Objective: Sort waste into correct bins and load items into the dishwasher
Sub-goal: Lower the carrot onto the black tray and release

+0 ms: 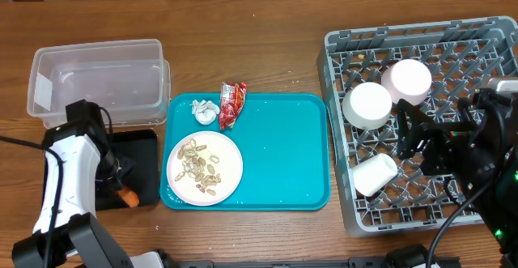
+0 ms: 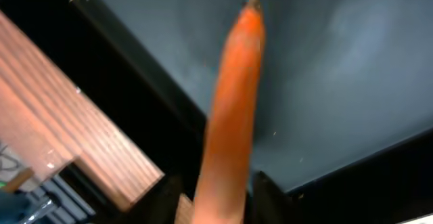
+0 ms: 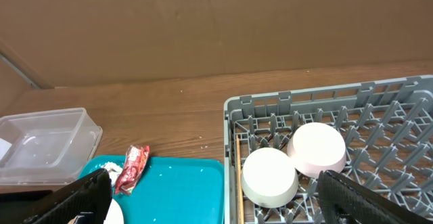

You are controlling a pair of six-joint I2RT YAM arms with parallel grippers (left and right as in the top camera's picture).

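Clearly the step in hand is dropping the small orange carrot piece (image 2: pixel 230 109) into the shallow flat black rectangular tray (image 1: pixel 139 156). That tray sits at the lower left of the overhead frame, just below the clear plastic rectangular tub (image 1: pixel 101 86). The left gripper (image 2: pixel 220 182) hangs low over the tray. Its dark fingers flank the carrot's thick end, but whether they pinch it or have let go cannot be told.

To do this well, the claw should spread fully while low over the tray floor and inside its walls. It should then lift straight up, so the piece does not cling to a pad and ride back out.

In the wrist view the carrot's long axis runs from bottom centre to upper middle, leaning slightly right. Its thin tip points away from the claw, toward the tray floor. From overhead only an orange spot shows at the tray's lower edge.

At centre, the large teal serving tray (image 1: pixel 283 155) bears a round pale plate (image 1: pixel 230 156) of beige food scraps (image 1: pixel 198 168). A crumpled white tissue (image 1: pixel 205 111) and a red crinkled snack wrapper (image 1: pixel 232 104) lie at its upper left.

At right, the large square grey plastic dish rack (image 1: pixel 340 57) holds three small round bowls (image 1: pixel 368 104). The right gripper (image 3: pixel 213 183) hangs over the rack with its fingers wide apart, holding nothing.
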